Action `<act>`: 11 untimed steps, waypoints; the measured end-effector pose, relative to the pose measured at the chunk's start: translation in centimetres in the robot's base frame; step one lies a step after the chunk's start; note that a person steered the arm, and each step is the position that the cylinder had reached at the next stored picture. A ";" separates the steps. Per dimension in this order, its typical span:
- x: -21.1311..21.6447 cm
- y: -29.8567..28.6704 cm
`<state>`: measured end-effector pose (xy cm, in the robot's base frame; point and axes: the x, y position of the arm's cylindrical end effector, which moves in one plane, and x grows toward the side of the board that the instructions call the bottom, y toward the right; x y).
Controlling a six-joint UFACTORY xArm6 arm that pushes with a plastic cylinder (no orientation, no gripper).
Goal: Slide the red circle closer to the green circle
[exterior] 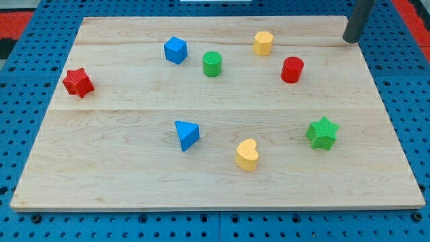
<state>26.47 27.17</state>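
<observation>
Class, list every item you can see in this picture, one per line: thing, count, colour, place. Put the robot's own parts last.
Red circle: 1, red, upper right of the board.
Green circle: 1, green, upper middle, left of the red circle.
Yellow hexagon: 1, yellow, near the view's top, between the two circles.
Blue cube: 1, blue, left of the green circle.
Red star: 1, red, far left.
Blue triangle: 1, blue, lower middle.
Yellow heart: 1, yellow, lower middle, right of the triangle.
Green star: 1, green, lower right.
Wooden board: 1, pale wood, on a blue perforated table.
My tip: 1, dark, top right corner, up and right of the red circle, touching no block.
</observation>
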 end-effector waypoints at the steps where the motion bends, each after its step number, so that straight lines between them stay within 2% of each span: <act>1: 0.1 0.0; 5: 1.7 -0.6; 7: 4.2 -6.9; 9: 8.6 -10.6; 11: 9.2 -18.6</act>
